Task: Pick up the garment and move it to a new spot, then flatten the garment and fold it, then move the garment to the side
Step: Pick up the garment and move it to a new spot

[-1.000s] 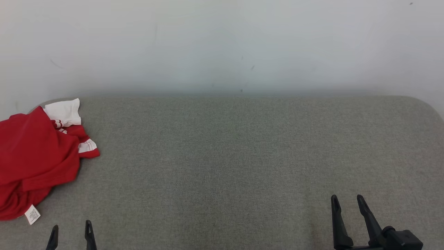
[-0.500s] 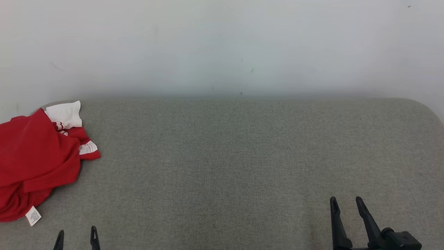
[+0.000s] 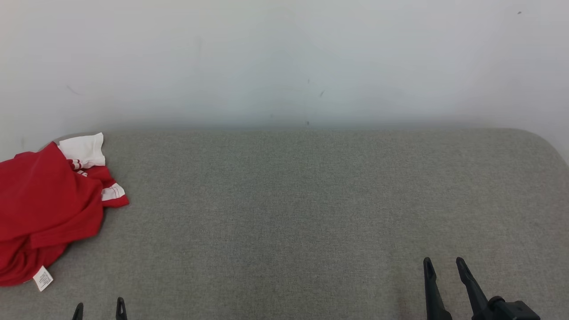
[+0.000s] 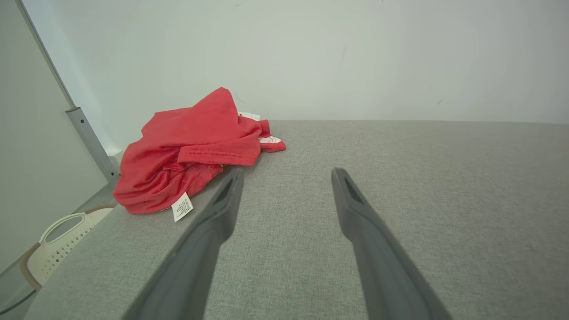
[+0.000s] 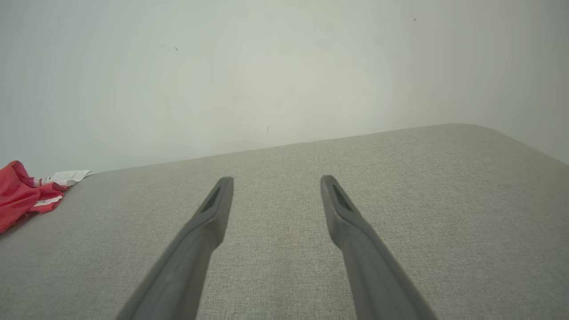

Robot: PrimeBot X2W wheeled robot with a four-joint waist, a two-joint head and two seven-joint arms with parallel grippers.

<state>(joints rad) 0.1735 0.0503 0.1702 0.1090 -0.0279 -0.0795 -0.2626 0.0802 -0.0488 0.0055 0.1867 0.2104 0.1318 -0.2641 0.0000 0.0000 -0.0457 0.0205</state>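
STEP: grasp garment point(image 3: 49, 209) | LOCATION: crumpled, left edge of frame, on table point(image 3: 311, 200) | left gripper point(image 3: 99, 304): wide, empty, lower left | right gripper point(image 3: 443, 261): wide, empty, lower right | METHOD: pinch raised fold, lift clear before carrying.

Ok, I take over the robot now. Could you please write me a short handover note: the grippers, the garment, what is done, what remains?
Left gripper: open, empty, at the near edge of the table, apart from the garment.
Right gripper: open, empty, over the table's right part.
Garment: red and white, crumpled at the table's left end, close to the wall.
Done: nothing; the garment is not yet picked up.
Left: pick it up, move it to a new spot, flatten, fold, move aside.
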